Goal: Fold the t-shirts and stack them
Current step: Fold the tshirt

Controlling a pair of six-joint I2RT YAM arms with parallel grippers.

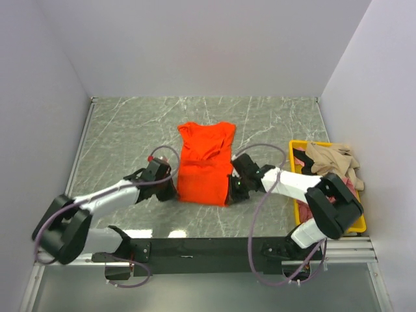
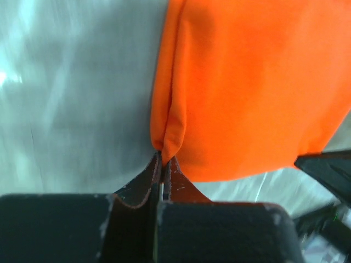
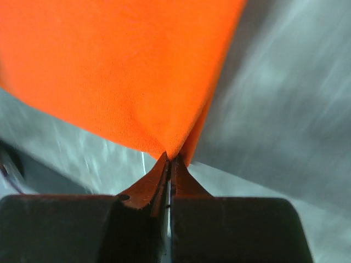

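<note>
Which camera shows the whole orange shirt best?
The top external view shows the orange shirt whole. The left wrist view shows only an edge pinched in the fingers; the right wrist view, only a pinched corner.

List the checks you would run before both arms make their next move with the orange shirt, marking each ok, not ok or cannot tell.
1. Left tool shut on the orange shirt at its near left corner: ok.
2. Right tool shut on its near right corner: ok.
3. Collar end lying flat on the table: ok.
4. All cloth layers caught in each pinch: cannot tell.
5. Beige shirt out of the way in the yellow bin: ok.
</note>
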